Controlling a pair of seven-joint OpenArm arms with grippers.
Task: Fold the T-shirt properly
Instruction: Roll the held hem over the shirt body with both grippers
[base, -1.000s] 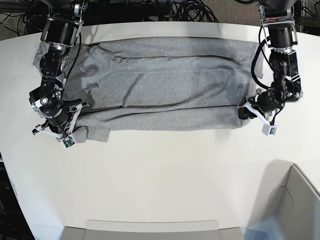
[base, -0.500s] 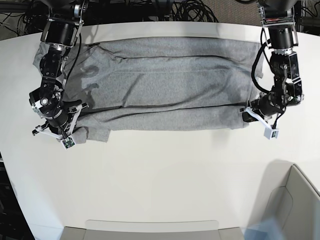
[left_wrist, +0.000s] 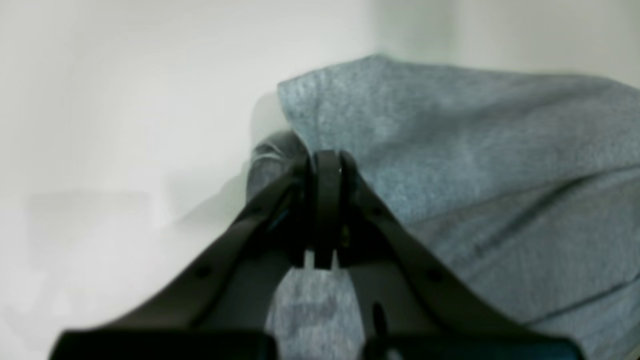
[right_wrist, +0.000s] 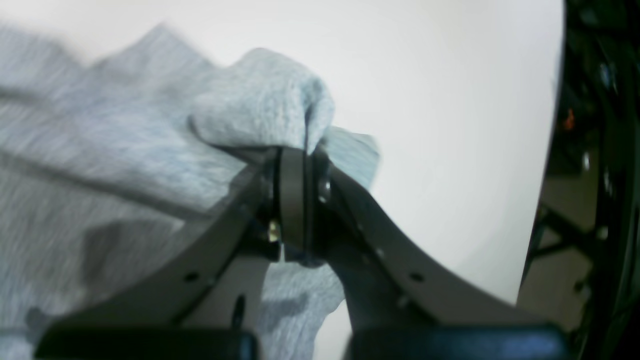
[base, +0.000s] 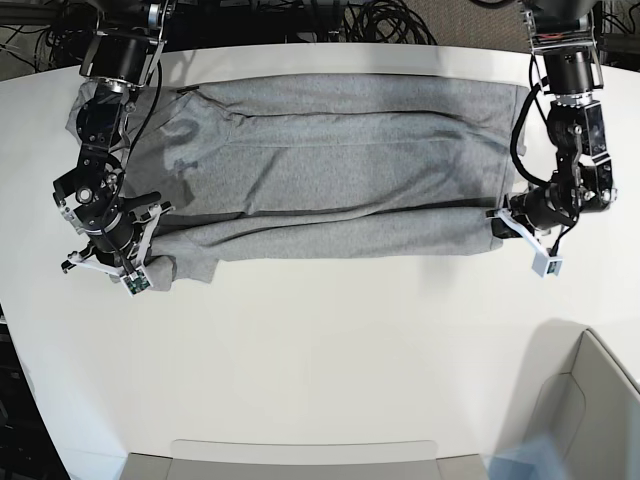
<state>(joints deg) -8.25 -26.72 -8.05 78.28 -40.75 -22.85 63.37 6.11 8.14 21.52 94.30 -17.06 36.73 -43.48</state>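
Observation:
The heather-grey T-shirt (base: 330, 170) lies spread sideways across the back of the white table, plain side up, its near long edge folded over. My left gripper (base: 503, 224) is at the shirt's right end in the base view. In the left wrist view the left gripper (left_wrist: 327, 162) is shut on a fold of the T-shirt (left_wrist: 450, 150). My right gripper (base: 150, 235) is at the shirt's left end. In the right wrist view the right gripper (right_wrist: 295, 155) is shut on a bunched corner of the T-shirt (right_wrist: 265, 105).
The white table (base: 320, 350) stretches out in front of the shirt. A grey bin (base: 585, 410) stands at the front right corner. A flat grey tray (base: 300, 458) lies along the front edge. Black cables (base: 380, 20) hang behind the table's back edge.
Both grippers have moved slightly outward, the left to the right and the right to the left, pulling the shirt's near folded edge tauter and longer.

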